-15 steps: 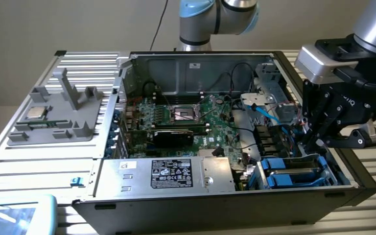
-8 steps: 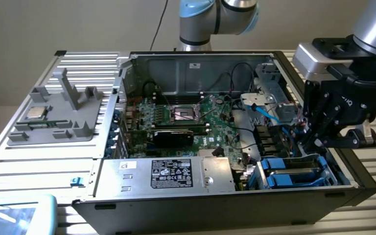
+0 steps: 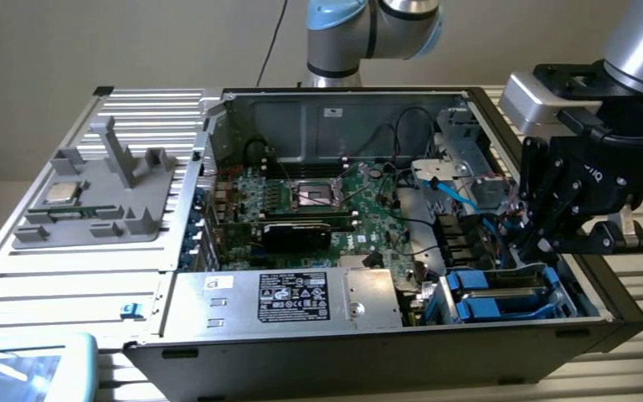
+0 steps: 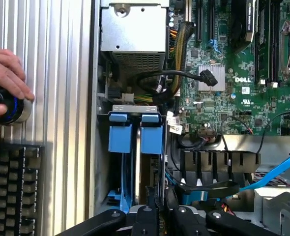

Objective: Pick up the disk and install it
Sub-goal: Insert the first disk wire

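The disk (image 4: 152,140) stands on edge in the drive cage at the case's front corner, its bright blue bracket tabs side by side and a pale metal edge between them. In the exterior view the disk (image 3: 501,297) sits low in the cage at the exterior view's right. My gripper (image 4: 160,196) hangs right over the blue bracket, fingers drawn close together with a thin gap. I cannot tell whether they touch the disk. The black gripper (image 3: 539,251) reaches down into the case just above the cage.
A big silver box with a black label (image 3: 288,297) lies beside the cage. The motherboard (image 3: 321,201) fills the case floor. A blue cable (image 4: 277,172) runs near the gripper. A grey fixture holds a processor chip (image 3: 59,194). A hand (image 4: 7,73) rests on a knob by a keyboard (image 4: 12,191).
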### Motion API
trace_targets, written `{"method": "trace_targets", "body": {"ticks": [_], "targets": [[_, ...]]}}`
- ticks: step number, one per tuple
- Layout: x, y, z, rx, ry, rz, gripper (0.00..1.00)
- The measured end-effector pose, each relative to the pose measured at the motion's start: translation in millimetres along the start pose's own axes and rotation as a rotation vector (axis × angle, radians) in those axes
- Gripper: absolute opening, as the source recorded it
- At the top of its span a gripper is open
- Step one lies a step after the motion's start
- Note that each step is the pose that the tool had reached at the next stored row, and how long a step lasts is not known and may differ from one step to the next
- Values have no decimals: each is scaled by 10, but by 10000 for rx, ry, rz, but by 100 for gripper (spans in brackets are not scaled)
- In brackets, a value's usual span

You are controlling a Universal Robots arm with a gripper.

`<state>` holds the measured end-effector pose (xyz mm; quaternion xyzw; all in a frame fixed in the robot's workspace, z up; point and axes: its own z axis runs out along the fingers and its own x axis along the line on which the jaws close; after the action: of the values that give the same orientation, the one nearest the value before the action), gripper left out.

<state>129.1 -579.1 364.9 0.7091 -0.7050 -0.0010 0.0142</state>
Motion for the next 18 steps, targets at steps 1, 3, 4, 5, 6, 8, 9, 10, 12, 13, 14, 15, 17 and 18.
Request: {"method": "trace_targets", "body": {"ticks": [1, 3, 4, 5, 6, 8, 9, 10, 12, 13, 14, 15, 17, 18], "targets": [[0, 0, 0, 0, 1, 0, 16], [0, 0, 0, 0, 0, 0, 16], [0, 0, 0, 0, 0, 0, 16], [0, 0, 0, 0, 0, 0, 16], [0, 0, 0, 0, 0, 0, 16], [0, 0, 0, 0, 0, 0, 16], [0, 0, 0, 0, 0, 0, 16], [0, 0, 0, 0, 0, 0, 16], [0, 0, 0, 0, 0, 0, 16], [0, 0, 0, 0, 0, -1, 16], [0, 0, 0, 0, 5, 0, 16], [-1, 0, 0, 0, 38, 1, 16], [-3, 0, 1, -1, 92, 2, 16], [-4, 1, 1, -1, 108, 3, 16]]}}
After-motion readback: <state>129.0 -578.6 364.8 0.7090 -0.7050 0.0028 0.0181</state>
